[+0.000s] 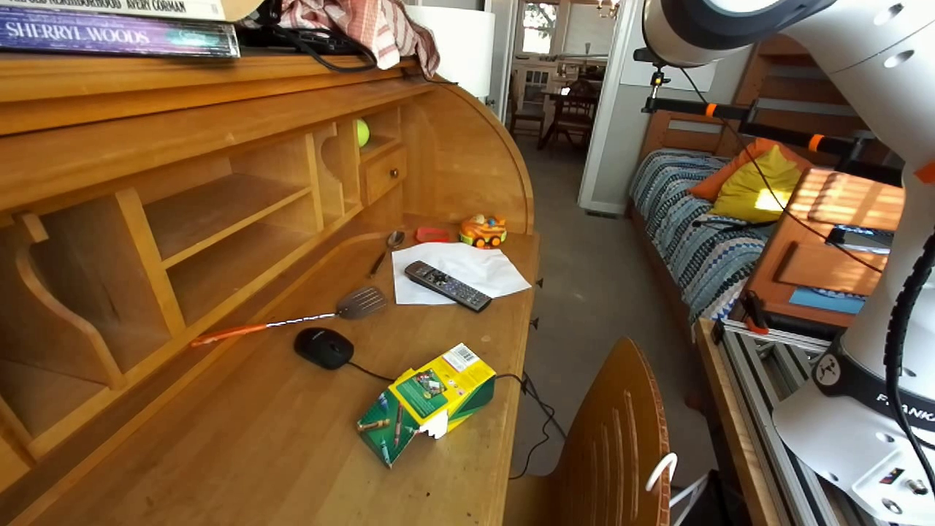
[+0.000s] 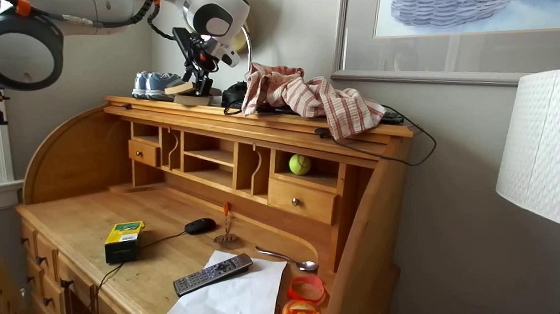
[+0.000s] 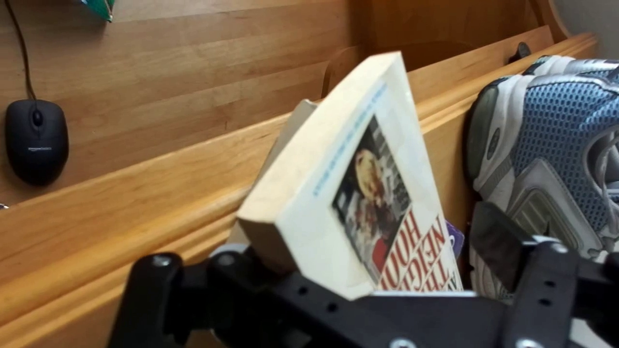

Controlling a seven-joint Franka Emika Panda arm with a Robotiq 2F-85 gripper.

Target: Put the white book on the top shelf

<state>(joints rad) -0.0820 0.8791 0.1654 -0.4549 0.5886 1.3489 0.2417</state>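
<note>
White book (image 3: 355,188): on the top shelf (image 2: 165,105), askew atop the purple book (image 1: 117,36)
Fingers (image 3: 498,241): spread wide, white book between them in the wrist view, one finger plainly apart from it

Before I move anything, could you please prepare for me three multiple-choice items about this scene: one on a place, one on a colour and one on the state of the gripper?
1. Where is the white book?
A) on the paper
B) in a drawer
C) up at the top shelf

2. Which colour is the ball?
A) blue
B) yellow-green
C) red

3. How does the gripper stand?
A) open
B) shut on the mouse
C) shut on the ball

1: C, an exterior view shows it above the purple book there.
2: B, both exterior views show this colour.
3: A, the wrist view shows its fingers spread, with a gap between one and the white book.
</note>
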